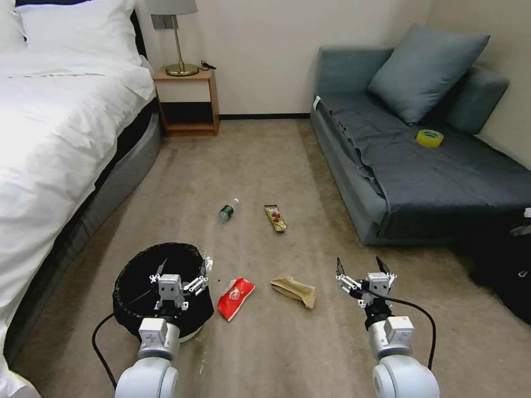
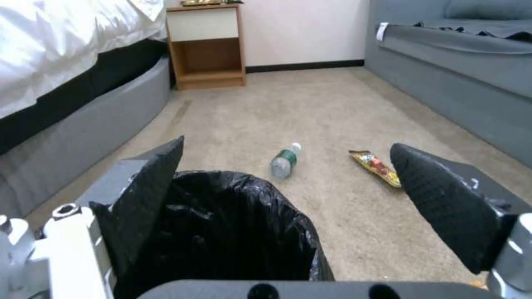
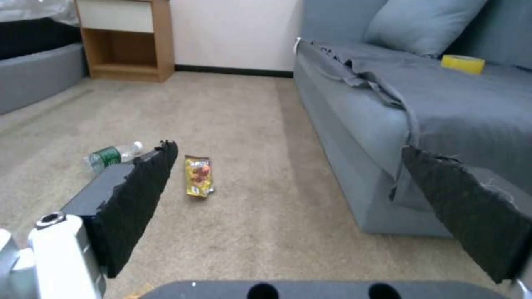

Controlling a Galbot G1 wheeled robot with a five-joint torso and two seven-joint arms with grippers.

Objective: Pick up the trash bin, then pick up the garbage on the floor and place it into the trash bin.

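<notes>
Open carpet [image 1: 265, 166] beyond trash bin [image 1: 133, 276]

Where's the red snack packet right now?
In the head view the red snack packet lies on the carpet just right of the trash bin, with the crumpled brown paper bag on its other side.

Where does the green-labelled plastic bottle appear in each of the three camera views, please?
Head view: the bottle lies on the carpet, centre, beyond the trash bin.
Left wrist view: the bottle lies just past the bin's black rim, between the open fingers.
Right wrist view: the bottle lies beside one finger pad.
Shared landmark: the long snack wrapper lies next to it in every view.
</notes>
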